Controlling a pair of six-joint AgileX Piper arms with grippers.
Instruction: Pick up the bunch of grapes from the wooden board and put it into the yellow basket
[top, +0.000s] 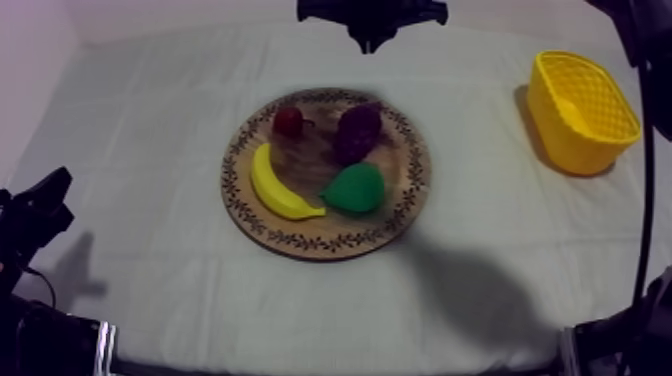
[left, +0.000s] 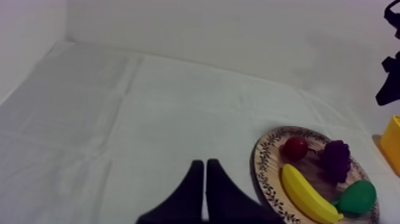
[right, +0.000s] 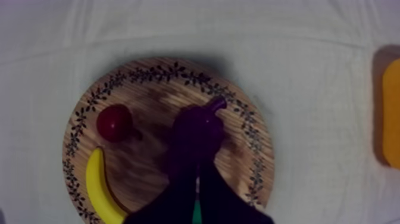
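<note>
Grapes: the dark purple bunch of toy grapes (top: 358, 130) lies on the far half of the round wooden board with the patterned rim (top: 300, 238), between the small red fruit (top: 289, 122) and the green toy pear (top: 355, 190), just beside the pear
Right arm: the right claw (right: 196, 179) hangs above the board over the grapes, black fingers drawn into a narrow wedge, holding nothing
Left arm: the left claw (left: 205, 163) sits low over the cloth-covered counter (top: 150, 130) beside the board, fingers together, empty
Step in hand: likely the approach; the right claw should spread wide before descending, straddle the body of the bunch rather than its stem, and stay clear of the pear and the curved yellow toy banana (top: 275, 190)
Basket: the yellow latticed basket (top: 583, 110) stands well apart from the board on the right arm's side; the carry should clear its wall
</note>
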